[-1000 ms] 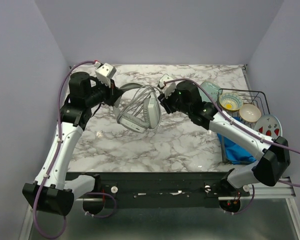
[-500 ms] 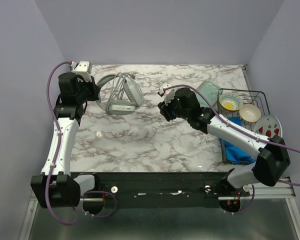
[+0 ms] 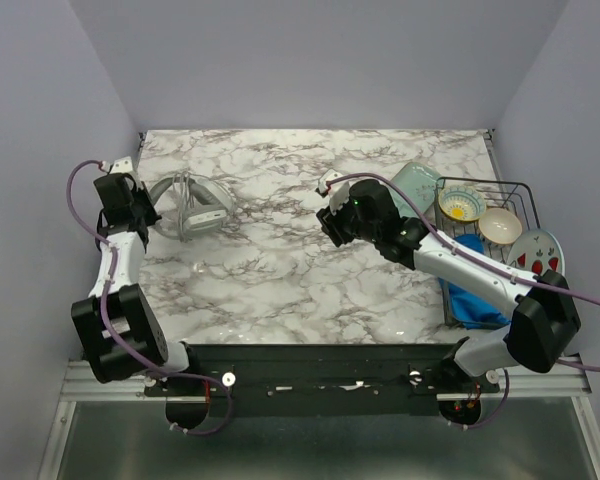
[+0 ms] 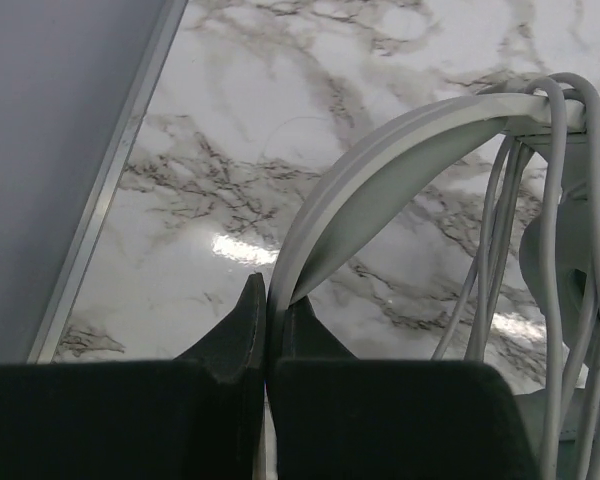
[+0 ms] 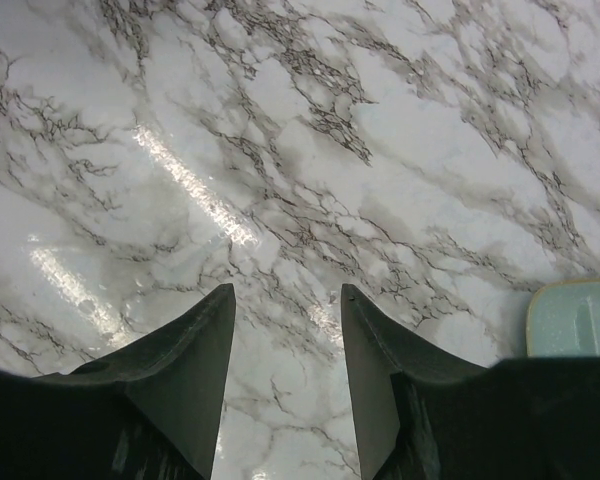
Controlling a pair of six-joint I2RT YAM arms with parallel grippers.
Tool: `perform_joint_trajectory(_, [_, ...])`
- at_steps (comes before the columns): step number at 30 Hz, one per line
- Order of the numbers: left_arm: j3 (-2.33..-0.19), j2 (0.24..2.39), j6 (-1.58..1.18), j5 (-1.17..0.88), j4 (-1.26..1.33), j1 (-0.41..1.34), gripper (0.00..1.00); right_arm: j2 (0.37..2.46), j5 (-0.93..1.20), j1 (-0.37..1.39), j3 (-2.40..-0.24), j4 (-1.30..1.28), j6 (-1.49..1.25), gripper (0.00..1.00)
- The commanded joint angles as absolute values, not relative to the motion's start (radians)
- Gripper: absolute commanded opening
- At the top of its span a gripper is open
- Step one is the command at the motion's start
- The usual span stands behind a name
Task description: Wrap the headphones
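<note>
The headphones (image 3: 192, 203) sit clear across the desk (image 3: 310, 290) from the wire rack (image 3: 515, 195), close to the desk's opposite edge. The left pincer (image 3: 150, 212) has them. From its own camera the two fingers are pressed together on the thin end of the curved headband (image 4: 380, 160), which arches up and away from the pincer (image 4: 268, 300). Several loops of the grey cable (image 4: 500, 240) are draped over that band. I cannot tell whether the earcups touch the marble.

The right pincer (image 3: 328, 215) hovers between the headphones and the rack, nearer the rack. Its fingers (image 5: 195, 370) are spread apart over bare marble with nothing between them. A pale green dish (image 3: 415, 182) lies just beside the rack on the pincer's side. A blue cloth (image 3: 475, 295) lies below the rack's near side.
</note>
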State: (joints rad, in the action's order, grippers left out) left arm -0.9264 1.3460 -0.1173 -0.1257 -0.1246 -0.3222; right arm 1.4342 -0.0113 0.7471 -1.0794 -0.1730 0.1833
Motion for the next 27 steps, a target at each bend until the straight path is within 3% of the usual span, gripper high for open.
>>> perform_joint_trajectory(1, [-0.897, 1.431, -0.158, -0.124, 0.072, -0.417, 0.00, 1.439, -0.028, 0.747, -1.065, -0.175, 0.184, 0.55])
perform_joint_trajectory(12, [-0.908, 1.606, -0.149, -0.230, 0.141, -0.520, 0.03, 1.440, -0.021, 0.747, -1.072, -0.181, 0.196, 0.55])
perform_joint_trajectory(14, [-0.932, 1.621, -0.150, -0.201, 0.114, -0.520, 0.17, 1.440, -0.018, 0.747, -1.075, -0.186, 0.196, 0.55])
perform_joint_trajectory(15, [-0.945, 1.640, -0.147, -0.192, 0.097, -0.520, 0.30, 1.439, -0.015, 0.747, -1.075, -0.187, 0.196, 0.55])
perform_joint_trajectory(18, [-0.973, 1.657, -0.135, -0.181, 0.040, -0.520, 0.50, 1.434, -0.015, 0.747, -1.075, -0.190, 0.199, 0.55])
perform_joint_trajectory(21, [-0.960, 1.637, -0.132, -0.178, 0.034, -0.520, 0.64, 1.431, -0.021, 0.747, -1.075, -0.192, 0.201, 0.55])
perform_joint_trajectory(27, [-0.936, 1.522, -0.130, -0.164, 0.002, -0.520, 0.77, 1.411, -0.049, 0.747, -1.080, -0.199, 0.172, 0.55])
